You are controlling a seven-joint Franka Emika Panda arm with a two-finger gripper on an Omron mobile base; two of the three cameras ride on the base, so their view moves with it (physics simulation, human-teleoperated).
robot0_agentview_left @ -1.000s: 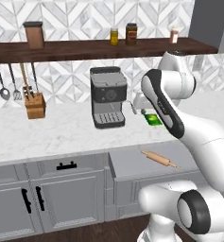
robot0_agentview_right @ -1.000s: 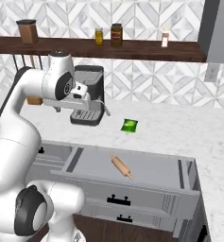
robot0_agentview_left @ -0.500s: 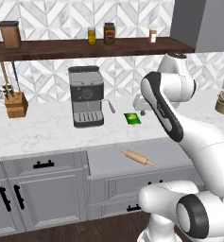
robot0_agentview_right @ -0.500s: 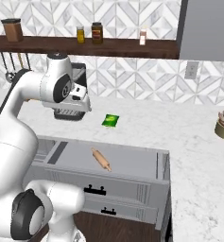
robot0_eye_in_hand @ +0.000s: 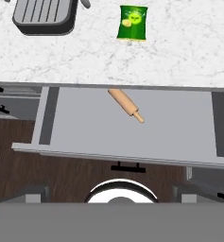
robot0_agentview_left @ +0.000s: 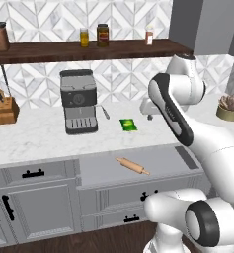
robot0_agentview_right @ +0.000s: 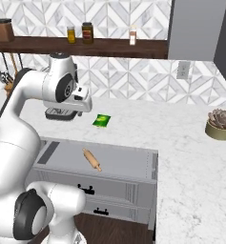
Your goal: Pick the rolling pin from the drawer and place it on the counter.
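The drawer (robot0_agentview_left: 108,170) stands pulled fully out below the worktop (robot0_agentview_left: 34,138), and the rolling pin (robot0_agentview_left: 132,166) lies loose on its plain grey floor, set diagonally with its far end close under the worktop edge and its near handle pointing out toward the middle of the drawer. Nothing grips it, so the pick is judged not yet begun: reaching down, closing on the pin, lifting it out and setting it on the worktop all remain. The arm is raised high above the worktop, with the hand near the coffee machine (robot0_agentview_left: 79,107) and looking straight down on the open drawer; the fingertips are visible at the bottom left and right of the hand view, so I can tell that the jaws stand wide, and they evidently hold nothing. As to room: the drawer floor around the pin is bare on every side in the hand view, and the low drawer walls and the front panel (robot0_eye_in_hand: 118,158) lie well apart from it. The one tight edge is the overhanging worktop lip just beside the pin's far end, which in my judgement calls for a grasp nearer the pin's middle or outer half. On the worktop, a small green packet (robot0_agentview_right: 101,120) lies near the drawer's back edge and a potted succulent (robot0_agentview_right: 220,124) stands well off to the right; the stretch between them is open marble, suitable for the placing.
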